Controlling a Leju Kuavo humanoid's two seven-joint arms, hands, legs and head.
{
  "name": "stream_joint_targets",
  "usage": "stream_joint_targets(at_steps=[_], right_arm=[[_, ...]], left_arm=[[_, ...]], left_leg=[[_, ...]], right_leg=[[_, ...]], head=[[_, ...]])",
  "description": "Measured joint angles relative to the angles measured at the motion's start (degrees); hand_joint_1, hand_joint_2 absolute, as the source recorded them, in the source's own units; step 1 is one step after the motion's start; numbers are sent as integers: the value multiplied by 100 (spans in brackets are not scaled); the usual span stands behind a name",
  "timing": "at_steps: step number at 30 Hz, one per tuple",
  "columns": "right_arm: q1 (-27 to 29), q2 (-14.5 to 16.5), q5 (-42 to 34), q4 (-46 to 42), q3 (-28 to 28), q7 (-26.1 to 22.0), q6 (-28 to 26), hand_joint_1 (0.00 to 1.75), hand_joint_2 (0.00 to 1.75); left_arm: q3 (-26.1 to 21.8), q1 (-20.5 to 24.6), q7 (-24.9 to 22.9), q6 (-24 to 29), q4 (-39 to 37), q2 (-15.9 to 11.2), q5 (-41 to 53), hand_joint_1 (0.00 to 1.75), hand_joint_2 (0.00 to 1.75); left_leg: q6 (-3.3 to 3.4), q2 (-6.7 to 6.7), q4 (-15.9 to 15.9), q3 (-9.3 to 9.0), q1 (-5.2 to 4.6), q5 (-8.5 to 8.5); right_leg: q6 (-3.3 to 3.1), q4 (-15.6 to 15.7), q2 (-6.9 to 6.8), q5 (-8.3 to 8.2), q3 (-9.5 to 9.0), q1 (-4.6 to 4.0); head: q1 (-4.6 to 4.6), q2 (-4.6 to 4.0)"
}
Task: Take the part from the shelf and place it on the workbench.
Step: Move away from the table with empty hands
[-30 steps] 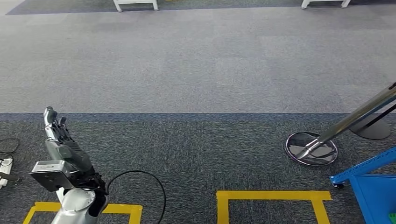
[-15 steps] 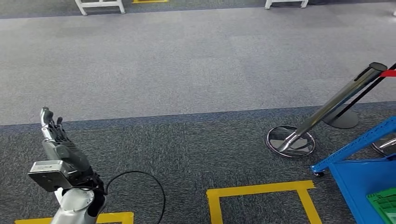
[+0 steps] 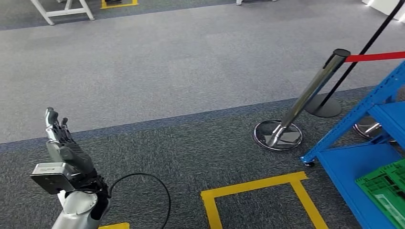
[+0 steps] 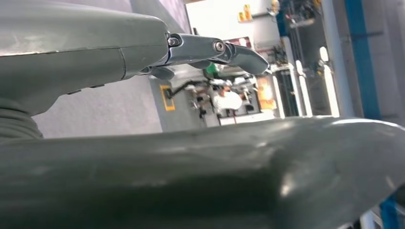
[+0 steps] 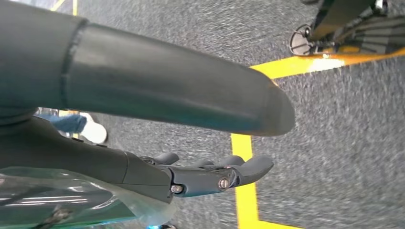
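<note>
Early stage: nothing is in either hand and the part itself is not identifiable in these views, so I cannot tell where it is lying; judging from the task, it is probably somewhere on the blue metal shelf rack showing at the right edge of the head view. That rack is carrying a green ribbed plastic crate on its near lower level, contents too cropped to read. The left hand is hanging near-left over the dark grey carpet, fingers extended and slightly apart, holding nothing. The right hand is pointing at the carpet in its wrist view, fingers straight and loosely spread, also holding nothing. A chrome stanchion post with a round base and red belt is standing between the open floor and the rack. A yellow tape floor outline is lying near centre. Grasp, carry and placing on the workbench are all left to do; no workbench is identifiable.
</note>
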State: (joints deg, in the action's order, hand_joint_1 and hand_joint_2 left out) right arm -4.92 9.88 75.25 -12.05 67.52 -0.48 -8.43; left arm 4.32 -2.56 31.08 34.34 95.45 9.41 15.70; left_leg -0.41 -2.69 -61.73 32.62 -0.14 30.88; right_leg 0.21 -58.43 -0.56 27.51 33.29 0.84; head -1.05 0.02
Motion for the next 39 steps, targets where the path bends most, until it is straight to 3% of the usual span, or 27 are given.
stream_joint_targets(at_steps=[2,3,4,5,6,8,10,12,13,15,18,19,20,21,23,25,28,30,32,34,35,36,37,39], right_arm=[[-11,0,-1,0,0,8,-4,0,0],[-13,0,-1,0,0,15,-5,0,0],[-10,0,-1,1,0,26,-4,0,0],[-5,0,-1,1,0,36,-3,0,0],[-1,1,-2,1,0,44,-2,0,0],[0,7,-2,1,1,49,-1,0,0],[-4,14,-2,2,1,52,1,0,0],[5,15,-2,3,0,58,3,0,0],[13,13,-2,3,1,61,3,0,0],[14,9,-3,3,1,67,1,0,0],[-3,7,-4,3,0,69,1,0,0],[1,6,-4,3,0,71,1,0,0],[8,5,-4,3,1,74,1,0,0],[14,2,-4,2,2,78,1,0,0],[9,-5,-3,1,2,86,2,0,0],[-5,-8,-2,1,2,90,3,0,0],[9,-7,-2,1,2,95,4,0,0],[11,-8,-2,1,2,101,4,0,0],[0,-10,-2,1,2,106,3,0,0],[-3,-11,-3,1,2,108,4,0,0],[1,-11,-3,1,2,108,4,0,0],[6,-11,-4,1,2,109,5,0,0],[8,-10,-4,1,2,109,7,0,0],[5,0,-4,1,2,110,9,0,0]], left_arm=[[-1,-9,-1,2,-1,-2,1,0,0],[-1,-14,-2,4,-1,-3,1,0,0],[-2,-18,-2,6,-2,-4,1,0,0],[-2,-20,-2,7,-2,-5,2,0,0],[-3,-20,-2,8,-2,-7,4,0,0],[-3,-18,-2,8,-1,-8,10,0,0],[-3,-14,-3,10,0,-7,20,0,0],[0,-10,-4,11,0,-5,28,0,0],[4,-9,-4,11,0,-2,29,0,0],[14,-7,-4,11,0,6,36,0,0],[16,-24,-4,11,-2,8,40,0,0],[16,-31,-5,11,-2,8,40,0,0],[16,-33,-5,11,-2,8,40,0,0],[16,-35,-5,11,-2,8,40,0,0],[16,-36,-4,11,-2,8,40,0,0],[15,-36,-5,13,-2,7,40,0,0],[21,-33,-6,13,-2,7,40,0,0],[23,-35,-7,13,-2,5,40,0,0],[23,-48,-8,13,-3,1,39,0,0],[23,-69,-10,13,-4,-1,34,0,0],[22,-77,-10,13,-4,-2,32,0,0],[22,-83,-10,13,-4,-3,30,0,0],[21,-85,-10,13,-4,-4,29,0,0],[21,-84,-11,12,-4,-7,29,0,0]], left_leg=[[-20,164,-777,335,14,389],[-14,189,-1125,495,14,510],[3,199,-1294,579,12,517],[33,211,-1232,562,6,406],[73,247,-954,445,-4,203],[161,443,-154,97,-28,-198],[201,594,308,-98,-48,-321],[205,560,392,-118,-55,-314],[209,508,438,-131,-47,-340],[239,390,547,-164,-24,-404],[269,195,580,-158,-30,-426],[267,132,577,-154,-30,-423],[261,75,572,-151,-25,-419],[246,23,560,-150,-16,-409],[184,-64,503,-145,-10,-368],[113,-131,436,-131,-28,-326],[41,-182,402,-133,-22,-300],[-19,-22,155,-46,7,-103],[-54,162,-527,240,24,280],[-53,194,-1177,529,28,507],[-39,198,-1250,566,27,467],[-14,212,-1088,496,26,318],[19,252,-740,340,24,103],[86,479,37,-6,22,-222]], right_leg=[[-35,0,97,-9,9,-12],[-43,0,152,-11,12,-22],[-49,0,211,-14,11,-32],[-51,0,270,-15,8,-41],[-52,0,332,-18,3,-46],[-44,-3,445,-27,3,-44],[-5,-6,537,-50,40,-29],[63,10,616,-83,79,-13],[89,0,599,-72,106,-14],[130,-254,424,114,255,-35],[186,-1253,150,596,735,-19],[211,-1459,118,640,824,-5],[236,-1463,93,585,810,9],[258,-1236,59,436,675,23],[282,-447,-92,132,219,33],[233,5,-186,37,-39,20],[114,22,-91,37,-32,8],[47,31,-14,13,-31,23],[9,33,73,-2,-24,27],[-4,32,177,-10,-18,16],[-6,32,234,-12,-19,10],[-5,31,294,-14,-22,7],[-2,31,355,-18,-26,4],[21,27,462,-32,-16,9]], head=[[-16,0],[-19,0],[-20,0],[-19,0],[-19,0],[-15,0],[-24,1],[-34,1],[-32,1],[-6,0],[21,0],[22,0],[24,0],[26,0],[34,0],[33,0],[29,0],[17,0],[-2,0],[-7,0],[-7,0],[-7,0],[-8,0],[-3,0]])
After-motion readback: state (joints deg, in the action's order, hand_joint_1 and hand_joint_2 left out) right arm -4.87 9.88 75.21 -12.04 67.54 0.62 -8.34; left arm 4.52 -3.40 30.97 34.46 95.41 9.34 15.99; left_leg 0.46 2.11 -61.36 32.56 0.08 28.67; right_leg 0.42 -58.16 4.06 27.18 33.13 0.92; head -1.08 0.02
